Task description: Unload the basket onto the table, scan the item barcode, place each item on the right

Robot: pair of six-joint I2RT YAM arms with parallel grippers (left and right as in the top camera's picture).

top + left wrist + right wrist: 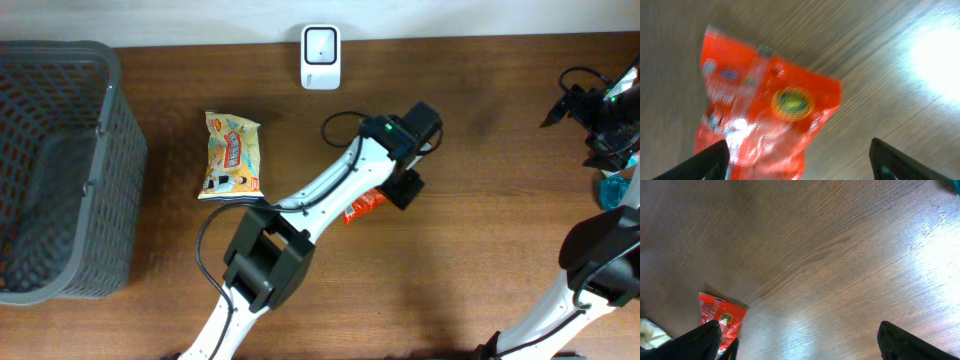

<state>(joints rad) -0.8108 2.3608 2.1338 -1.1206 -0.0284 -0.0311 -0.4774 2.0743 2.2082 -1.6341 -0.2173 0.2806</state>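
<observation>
Fingers (710, 161) of my left gripper (801, 161) stand spread wide, one at each lower corner of the wrist view, pinching nothing. The red packet (765, 115) lies flat on the desk (480, 260) beneath them, its lower end overlapped by one finger, though contact cannot be confirmed. Overhead, that packet sits near the desk's middle, mostly covered by my left arm. My right gripper (800, 342) is likewise spread, with only bare wood between its fingers, and hangs near the right edge, close to a teal item (610, 188) partly hidden by my right arm. Bare wood runs from the red packet toward the right edge and the near edge. A white scanner (320, 56) stands at the far edge, a grey mesh basket (60, 170) fills the left edge, and a yellow snack packet (232, 153) lies between basket and left arm. Labels: the red packet bears a round yellow-and-green emblem and pale print, blurred beyond reading; the yellow snack packet's print is too small to read.
</observation>
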